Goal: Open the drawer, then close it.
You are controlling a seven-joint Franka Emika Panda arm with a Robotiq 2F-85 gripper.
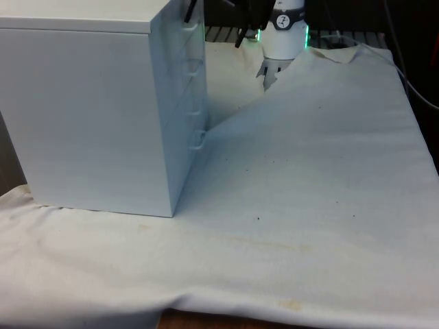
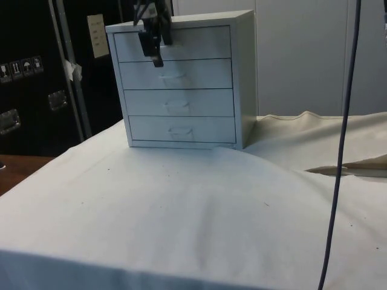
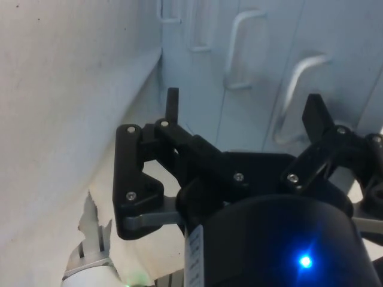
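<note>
claw (image 2: 156,53): hanging in front of the chest's drawer face, up at the top drawer, toward the side view's left part of that front. Fingers pointing down at the seam between the top drawer and the second one.
claw state: fingers standing spread apart in the wrist view (image 3: 245,113), nothing between them, gripping nothing.
claw vs handle: in the wrist view one fingertip (image 3: 172,103) is sitting off to one side and the other (image 3: 315,113) is lying close beside a drawer handle (image 3: 297,89). Cannot tell whether it is touching the handle.
chest of drawers (image 1: 89,110): white, four drawers, standing on the tabletop at the front view's left, turning a blank side to that camera; drawer fronts are facing the far right, toward the arm.
top drawer (image 2: 193,43): sitting flush with the chest front, shut. The claw is overlapping its left part in the side view.
other drawers: second (image 2: 181,74), third (image 2: 180,103) and bottom (image 2: 181,128) are all sitting flush too, each showing a white loop handle at mid-front.
handles, front view: showing as small loops along the chest's right edge (image 1: 197,140).
tabletop (image 1: 309,205): lying under a white cloth, wrinkled, with a fold running from the chest's base toward the far right.
arm (image 1: 285,31): white link standing at the far end, just right of the chest's top corner.
</note>
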